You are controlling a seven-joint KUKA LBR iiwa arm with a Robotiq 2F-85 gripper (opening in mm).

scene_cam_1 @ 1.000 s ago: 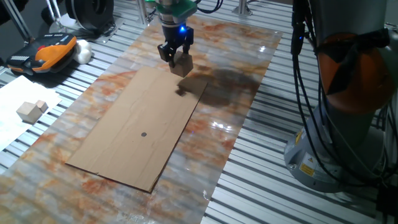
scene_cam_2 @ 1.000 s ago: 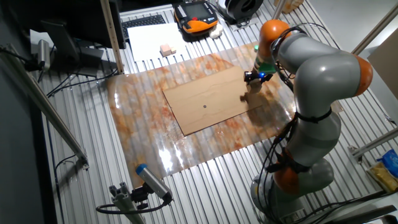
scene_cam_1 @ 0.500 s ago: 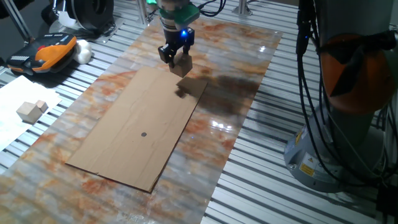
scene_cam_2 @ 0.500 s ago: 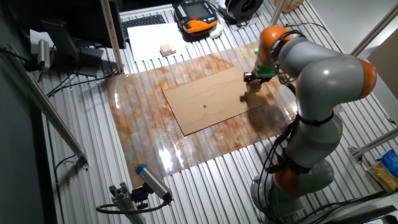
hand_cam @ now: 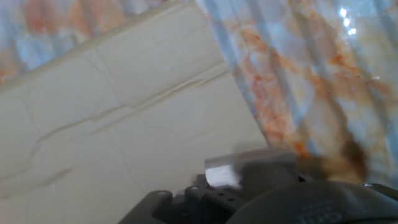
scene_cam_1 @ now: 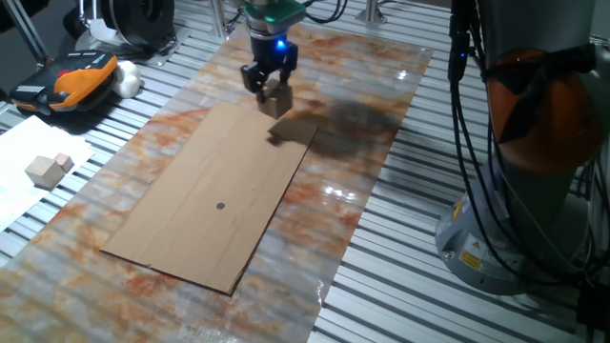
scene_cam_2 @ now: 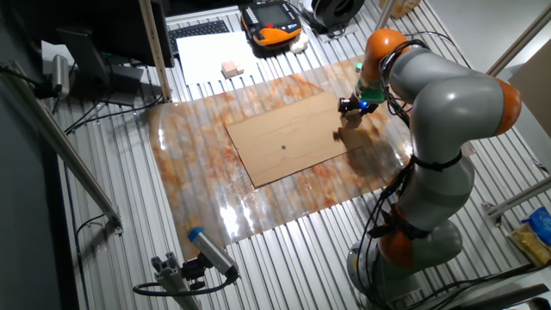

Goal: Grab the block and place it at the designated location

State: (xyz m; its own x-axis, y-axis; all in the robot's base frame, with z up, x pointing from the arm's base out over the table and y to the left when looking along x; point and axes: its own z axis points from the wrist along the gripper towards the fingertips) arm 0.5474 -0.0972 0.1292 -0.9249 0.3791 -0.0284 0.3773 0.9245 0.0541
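Observation:
The block point(scene_cam_1: 277, 100), a light-tan wooden cube, hangs in the air over the far corner of the brown cardboard sheet point(scene_cam_1: 181, 233), casting a shadow on it. My gripper point(scene_cam_1: 268, 86) is shut on the block from above. The other fixed view shows the gripper point(scene_cam_2: 355, 108) and the block point(scene_cam_2: 352, 119) at the sheet's right corner. The designated location is a small dark dot point(scene_cam_1: 220, 205) near the sheet's middle, well away from the block; the dot point(scene_cam_2: 283, 147) also shows in the other fixed view. The hand view shows the cardboard point(hand_cam: 112, 124) below; the block is not clear there.
A pair of paler wooden blocks point(scene_cam_1: 48, 169) lies on white paper at the left. An orange and black pendant point(scene_cam_1: 76, 78) and a white ball point(scene_cam_1: 127, 79) sit at the far left. The arm's base point(scene_cam_1: 519, 229) stands at the right. The cardboard rests on a marbled mat point(scene_cam_1: 372, 114).
The gripper with the block has stayed in about the same place.

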